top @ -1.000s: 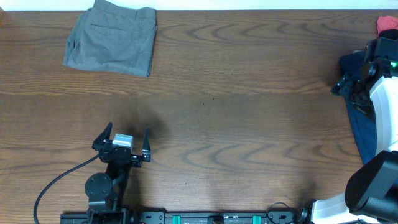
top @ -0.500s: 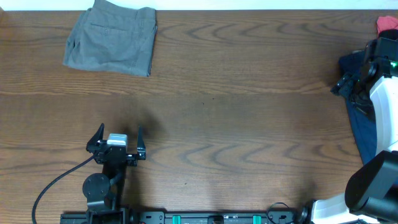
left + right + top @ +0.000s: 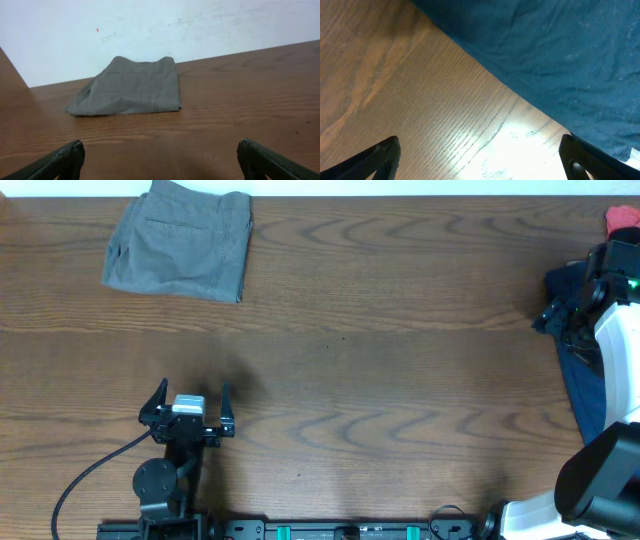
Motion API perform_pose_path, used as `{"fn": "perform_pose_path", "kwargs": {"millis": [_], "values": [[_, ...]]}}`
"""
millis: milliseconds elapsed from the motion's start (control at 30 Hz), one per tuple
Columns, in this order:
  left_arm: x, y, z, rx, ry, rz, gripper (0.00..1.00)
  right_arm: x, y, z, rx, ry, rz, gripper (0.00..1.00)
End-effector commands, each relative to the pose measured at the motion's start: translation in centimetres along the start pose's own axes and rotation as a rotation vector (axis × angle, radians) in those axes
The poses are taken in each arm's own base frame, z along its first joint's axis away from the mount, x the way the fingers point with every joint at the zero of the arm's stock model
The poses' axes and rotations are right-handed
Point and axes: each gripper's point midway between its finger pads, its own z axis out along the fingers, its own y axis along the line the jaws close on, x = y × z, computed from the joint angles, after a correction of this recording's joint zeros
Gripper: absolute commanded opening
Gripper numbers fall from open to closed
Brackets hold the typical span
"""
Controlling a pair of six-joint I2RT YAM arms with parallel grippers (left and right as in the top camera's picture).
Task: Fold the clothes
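Well to the right of the folded grey shorts [image 3: 180, 245], the right gripper [image 3: 480, 159] hangs spread wide at the edge of a rumpled blue garment [image 3: 545, 60], seemingly the next piece to fold; the left gripper [image 3: 160, 164], equally wide and empty, faces the shorts from well back.

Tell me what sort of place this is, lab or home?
Probably a robot lab bench, not a home: a bare wood-grain table against a plain white wall, a left arm and right arm at its near edge, and only test clothes out: folded grey shorts, a dark blue garment and a red-pink cloth.
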Motion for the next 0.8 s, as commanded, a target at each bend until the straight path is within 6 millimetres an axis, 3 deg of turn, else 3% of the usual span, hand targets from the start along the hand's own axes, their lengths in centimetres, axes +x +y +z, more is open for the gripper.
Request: {"fn": "perform_pose_path", "kwargs": {"millis": [0,633,767], "values": [[1.6,0.1,0.2,-0.008,0.036,0.011,0.98,-0.3,-0.2,-0.6,0.001,-0.021,-0.008,0.99],[1.6,0.1,0.2,-0.008,0.036,0.011,0.98,-0.3,-0.1,-0.6,0.001,-0.021,-0.009,0.99],[1.6,0.1,0.2,-0.008,0.036,0.011,0.98,-0.6,-0.4,-1.9,-0.018,-0.054,0.001,0.99]]}}
